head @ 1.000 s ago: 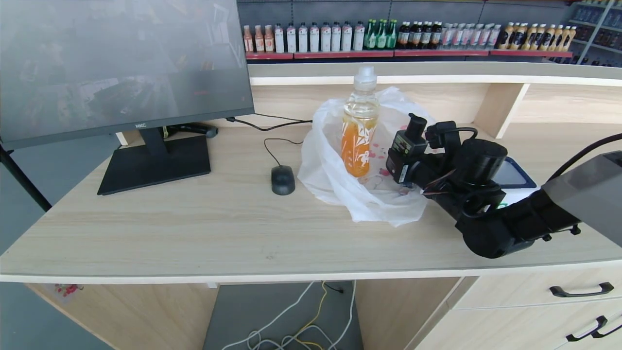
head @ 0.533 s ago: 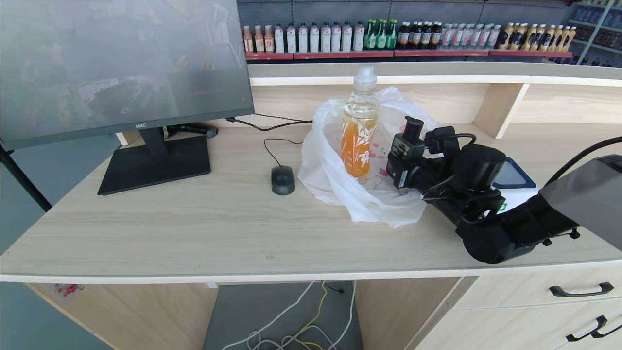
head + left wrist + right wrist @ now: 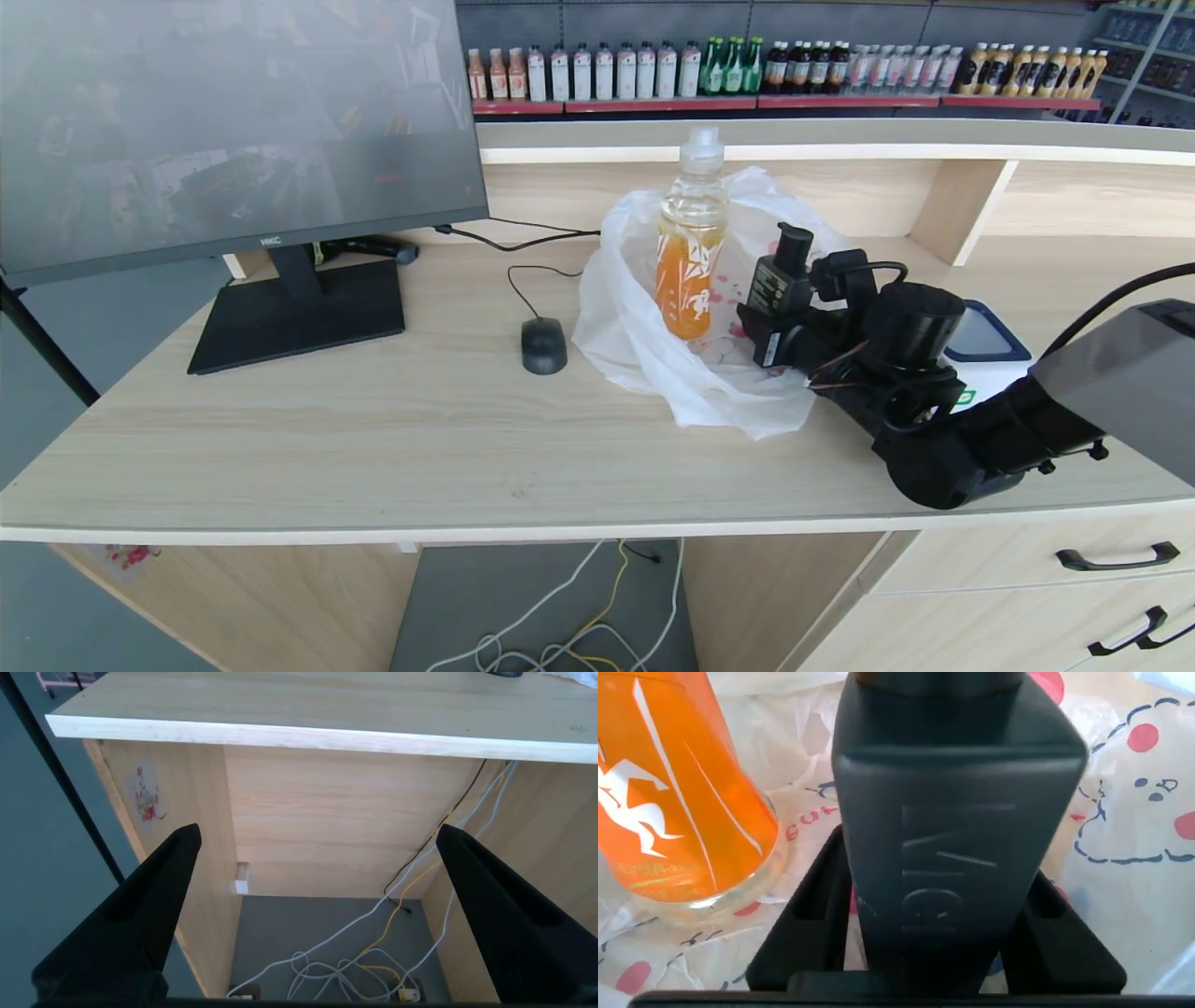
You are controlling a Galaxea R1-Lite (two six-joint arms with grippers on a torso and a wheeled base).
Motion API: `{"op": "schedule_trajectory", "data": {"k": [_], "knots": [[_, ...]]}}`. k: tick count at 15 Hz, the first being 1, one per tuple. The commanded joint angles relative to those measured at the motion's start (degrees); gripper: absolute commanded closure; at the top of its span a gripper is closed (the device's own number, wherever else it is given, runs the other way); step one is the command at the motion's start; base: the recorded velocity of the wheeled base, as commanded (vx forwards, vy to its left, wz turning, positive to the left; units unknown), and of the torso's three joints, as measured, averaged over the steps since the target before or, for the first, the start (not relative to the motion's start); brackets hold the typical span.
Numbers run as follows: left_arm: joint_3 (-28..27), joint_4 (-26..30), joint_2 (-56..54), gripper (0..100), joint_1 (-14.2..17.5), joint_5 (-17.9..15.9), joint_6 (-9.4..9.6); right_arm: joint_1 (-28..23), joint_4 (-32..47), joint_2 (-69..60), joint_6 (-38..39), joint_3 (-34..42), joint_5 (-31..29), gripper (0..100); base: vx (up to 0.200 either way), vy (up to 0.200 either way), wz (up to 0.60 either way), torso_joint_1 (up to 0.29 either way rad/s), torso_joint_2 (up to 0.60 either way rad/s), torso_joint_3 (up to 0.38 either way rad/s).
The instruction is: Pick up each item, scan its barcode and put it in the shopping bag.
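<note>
the right gripper [image 3: 773,329] is opening to let go of a small black bottle with a black cap and a dark label [image 3: 782,275] with yellow-green print. in the right wrist view its dark fingers stand clear on both sides of the bottle. the black bottle stands roughly upright between the fingers, over the right part of a white plastic shopping bag with red and pink prints [image 3: 635,327]. whether its base touches the bag film cannot be told.

the bag sits crumpled and open on the light wooden desk [image 3: 373,439], right of centre. inside it a clear bottle with an orange label, pale yellow liquid and a white cap [image 3: 689,271] stands upright. the black bottle is just to the right of this orange one, near it but apart from it, and its cap reaches only about halfway up the taller bottle.

the left gripper [image 3: 318,831] hangs released below the near edge of the desk. its two dark fingers are spread wide, with nothing between them, and loose white and yellow cables [image 3: 374,961] lie on the floor under the desk.

a white box with a dark screen [image 3: 980,341] lies on the desk to the right of the bag, partly behind the right arm. a black computer mouse [image 3: 543,345] rests just left of the bag, and a large dark monitor on a black stand [image 3: 233,131] fills the far left. a red shelf of drink bottles [image 3: 747,65] runs along the far wall.
</note>
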Motion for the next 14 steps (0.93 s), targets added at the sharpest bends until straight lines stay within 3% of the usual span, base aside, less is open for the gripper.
{"op": "schedule_trajectory", "data": {"k": [1, 9, 12, 14], "knots": [[0.00, -0.01, 0.00, 0, 0.01, 0.00, -0.01, 0.22, -0.96, -0.01, 0.06, 0.04, -0.02, 0, 0.000, 0.000, 0.00, 0.000, 0.00, 0.000], [0.00, -0.01, 0.00, 0, 0.01, 0.00, -0.01, 1.45, -5.71, -4.14, 0.49, 1.09, 0.07, 0, 0.000, 0.000, 0.00, 0.000, 0.00, 0.000], [0.00, -0.01, 0.00, 0, 0.01, 0.00, -0.01, 2.95, -5.71, -9.94, 0.49, 5.66, -0.02, 0, 0.000, 0.000, 0.00, 0.000, 0.00, 0.000], [0.00, -0.01, 0.00, 0, 0.01, 0.00, -0.01, 3.30, -6.41, -15.30, 1.11, 12.61, 0.07, 0, 0.000, 0.000, 0.00, 0.000, 0.00, 0.000]]}}
